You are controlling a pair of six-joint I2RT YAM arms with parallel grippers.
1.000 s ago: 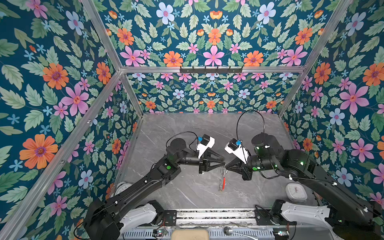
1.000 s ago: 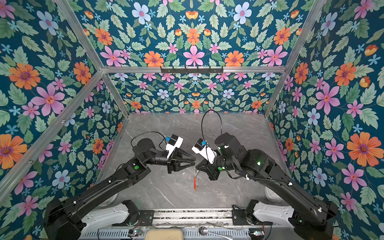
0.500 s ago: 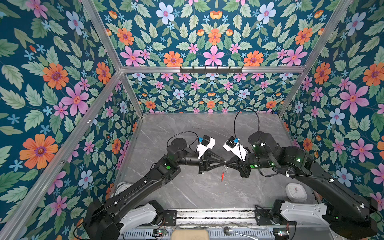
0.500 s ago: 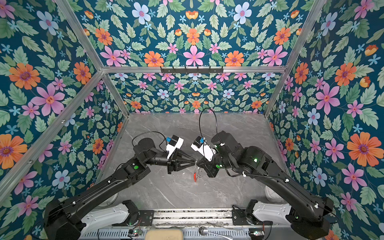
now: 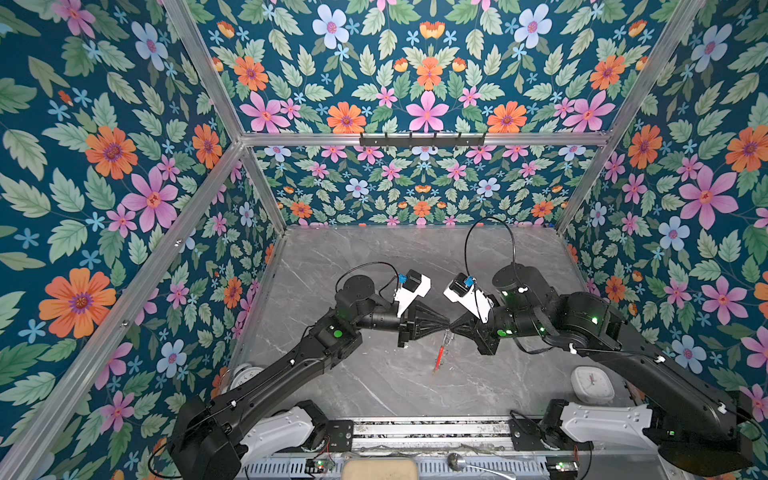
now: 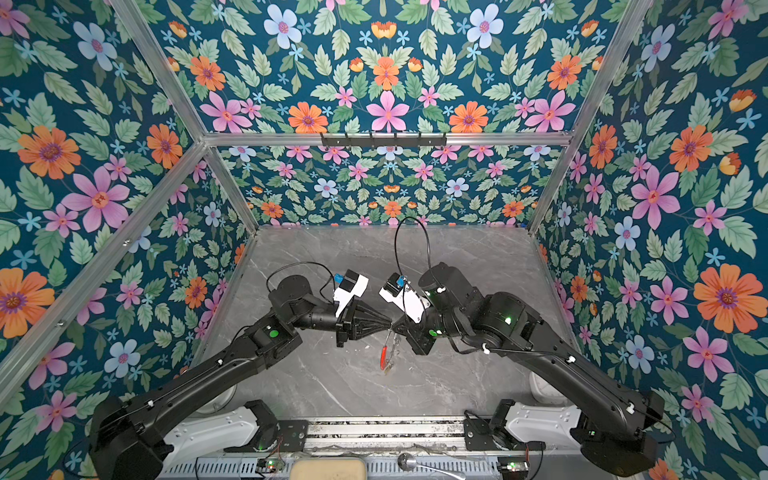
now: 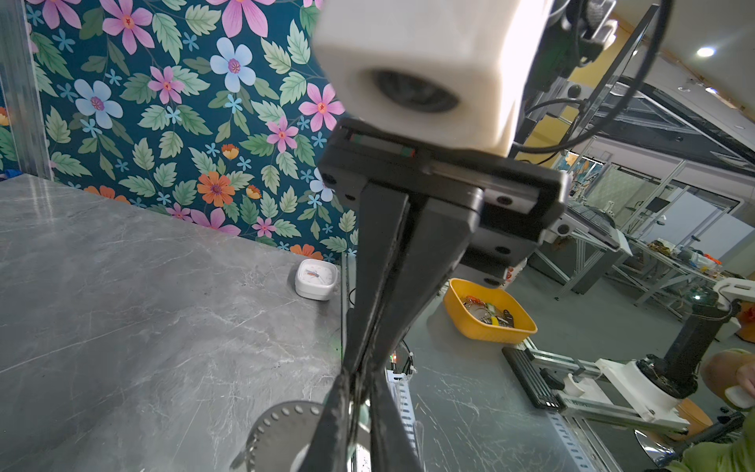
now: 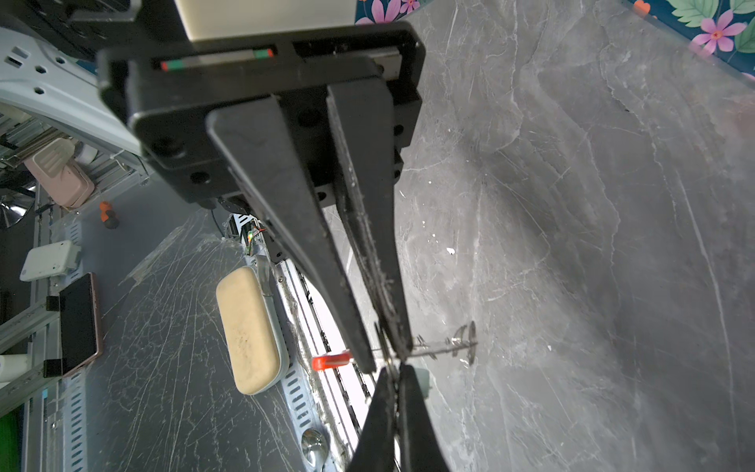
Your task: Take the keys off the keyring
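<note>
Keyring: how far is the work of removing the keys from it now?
Done: the keyring is lifted off the table. In hand: right end effector pinches it; left end effector meets it tip to tip, jaws closed. Remaining: nothing has visibly come off it, so the removal itself.

The table (image 5: 374, 270) is grey with thin white lines. The walls (image 5: 124, 166) around it are dark blue with big pink and orange flowers. A small white clock (image 5: 592, 384) sits near the table's front right corner. A black bar with hooks (image 5: 422, 139) hangs on the back wall. A tan pad (image 5: 380, 469) lies past the front edge. A yellow tub (image 7: 488, 323) of small things sits off the table.
</note>
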